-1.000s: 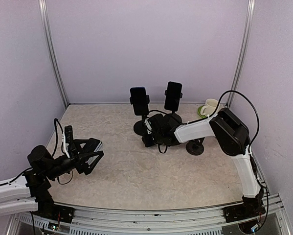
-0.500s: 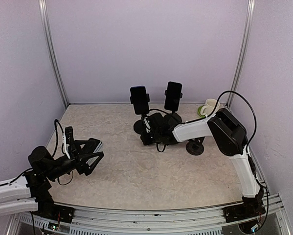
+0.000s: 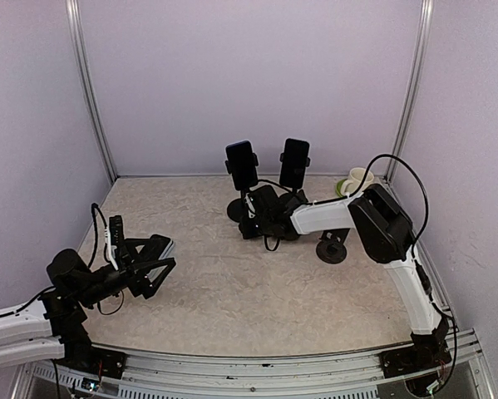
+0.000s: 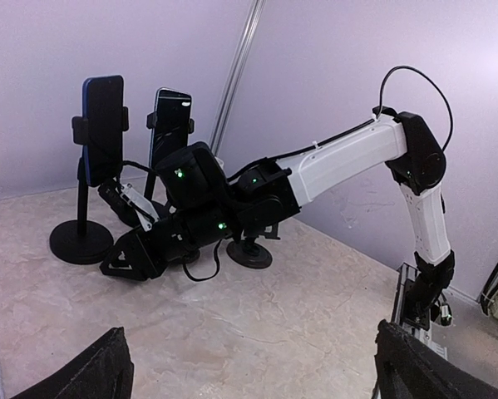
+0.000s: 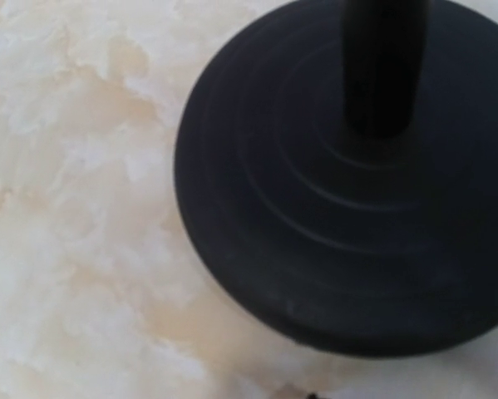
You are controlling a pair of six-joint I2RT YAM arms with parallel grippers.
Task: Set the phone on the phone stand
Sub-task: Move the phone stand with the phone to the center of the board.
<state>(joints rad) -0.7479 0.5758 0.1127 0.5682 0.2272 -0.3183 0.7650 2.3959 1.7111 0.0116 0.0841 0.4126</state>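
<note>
1. Two phones stand at the far middle of the table (image 3: 232,303), both upright with dark screens.
2. The left phone (image 3: 241,165) sits clamped at the top of the left stand (image 4: 81,241), a thin pole on a round black foot.
3. The right phone (image 3: 294,162) stands upright at about the same height, just to the right of the left one. What bears it lower down is hidden behind the right arm.
4. The right arm reaches from the near right corner across to the far middle. The right gripper (image 3: 249,228) lies low over the table, just beside the foot of the left stand.
5. The right wrist view is filled by that black foot and the bottom of its pole, seen very close and blurred. No fingers show there, and I cannot tell from any view how wide the right jaws are or whether they touch the stand.
6. The left gripper (image 3: 153,264) rests at the near left, well apart from the phones, with its jaws spread wide and nothing between them.
7. A third round black base (image 3: 332,249) sits on the table under the right forearm.
8. A pale cup (image 3: 357,179) stands on a green saucer (image 3: 342,189) in the far right corner.
</note>
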